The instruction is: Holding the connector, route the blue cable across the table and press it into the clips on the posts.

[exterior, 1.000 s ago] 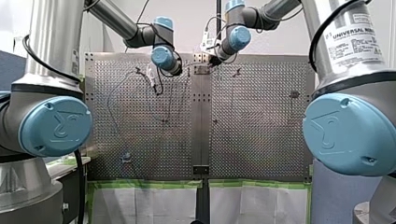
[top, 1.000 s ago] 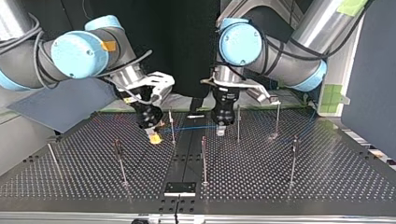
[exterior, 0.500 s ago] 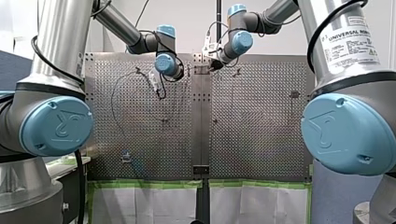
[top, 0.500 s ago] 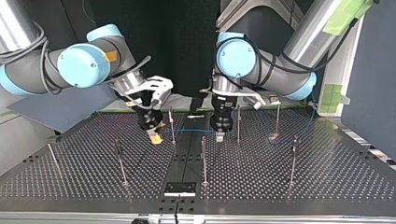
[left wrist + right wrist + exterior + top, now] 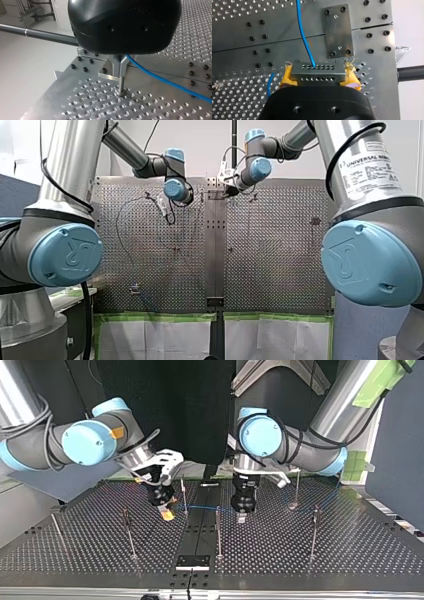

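In the right wrist view my right gripper (image 5: 318, 76) is shut on a grey metal connector (image 5: 318, 70), one yellow pad on each end. The blue cable (image 5: 303, 35) leaves the connector's row of holes and runs ahead over the table. In the top view that gripper (image 5: 168, 515) hangs at the left, well above the table. The cable (image 5: 205, 508) spans from it to my left gripper (image 5: 241, 519) at the right of centre. In the left wrist view my left gripper's (image 5: 120, 72) metal fingers are shut on the blue cable (image 5: 165, 81), directly over a thin post (image 5: 121, 86).
Several thin posts stand on the perforated table (image 5: 320, 560): one (image 5: 183, 492) beside my right gripper, one in the middle (image 5: 217, 527), others toward both sides (image 5: 314, 530) (image 5: 127, 530). A small plate (image 5: 192, 561) lies at the top view's near edge.
Both grippers have moved toward the top view's camera, my left one further and a little to that view's right. The cable between them has come along, nearer the middle post.
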Robot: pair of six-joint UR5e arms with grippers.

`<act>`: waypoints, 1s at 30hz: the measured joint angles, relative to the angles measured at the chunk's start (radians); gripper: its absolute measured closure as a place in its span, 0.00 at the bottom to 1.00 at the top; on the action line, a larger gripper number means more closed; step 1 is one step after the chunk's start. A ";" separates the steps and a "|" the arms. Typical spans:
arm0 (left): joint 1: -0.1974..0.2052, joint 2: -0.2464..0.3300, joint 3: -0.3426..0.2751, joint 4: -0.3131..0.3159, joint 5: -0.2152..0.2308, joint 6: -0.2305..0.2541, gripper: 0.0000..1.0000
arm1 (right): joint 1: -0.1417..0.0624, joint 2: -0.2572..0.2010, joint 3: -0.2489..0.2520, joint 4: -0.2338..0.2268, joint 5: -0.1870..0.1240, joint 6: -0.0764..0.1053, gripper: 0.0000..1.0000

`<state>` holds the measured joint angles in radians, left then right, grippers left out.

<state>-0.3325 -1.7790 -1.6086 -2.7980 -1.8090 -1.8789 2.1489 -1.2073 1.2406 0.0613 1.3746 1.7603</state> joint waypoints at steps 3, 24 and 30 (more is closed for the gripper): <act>0.009 -0.014 0.005 0.005 0.004 -0.001 1.00 | -0.003 0.013 -0.007 0.000 -0.002 0.001 1.00; 0.072 -0.123 0.117 -0.010 0.074 -0.007 1.00 | -0.063 0.051 -0.044 -0.011 -0.012 0.006 1.00; 0.075 -0.122 0.125 -0.053 0.055 -0.013 0.70 | -0.072 0.053 -0.044 -0.014 -0.021 0.005 1.00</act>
<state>-0.2571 -1.9010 -1.4841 -2.8510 -1.7539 -1.8916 2.0768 -1.1542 1.1961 0.0477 1.3532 1.7656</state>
